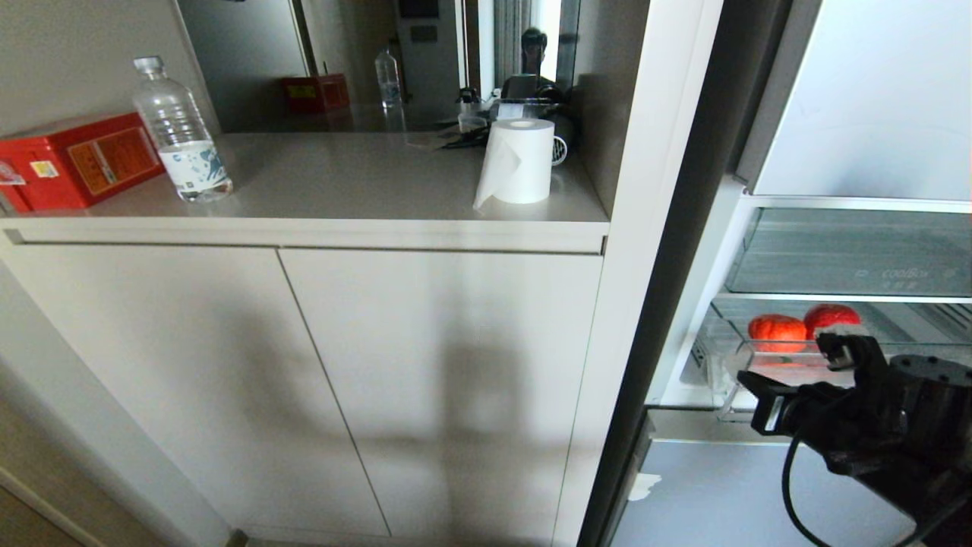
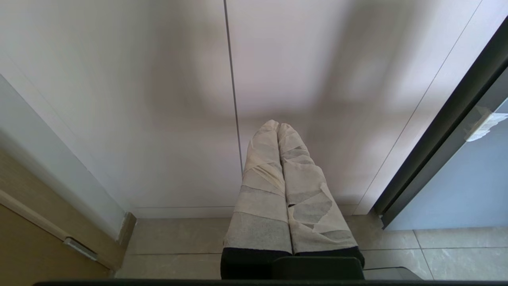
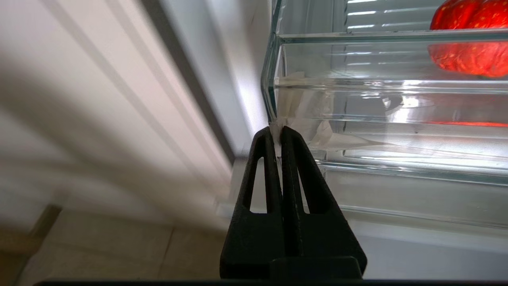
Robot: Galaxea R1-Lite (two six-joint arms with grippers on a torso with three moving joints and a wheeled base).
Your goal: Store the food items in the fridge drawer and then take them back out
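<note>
The right gripper (image 3: pixel 278 133) is seen with jaws together at the fridge drawer (image 3: pixel 357 85) corner; the food item (image 3: pixel 468 59) lies upper right.

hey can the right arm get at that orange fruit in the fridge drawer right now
Probably not straight away. The right gripper is shut, low at the fridge drawer's front corner, and the clear front wall stands between it and the fruit. It would have to rise over the lip.
</note>
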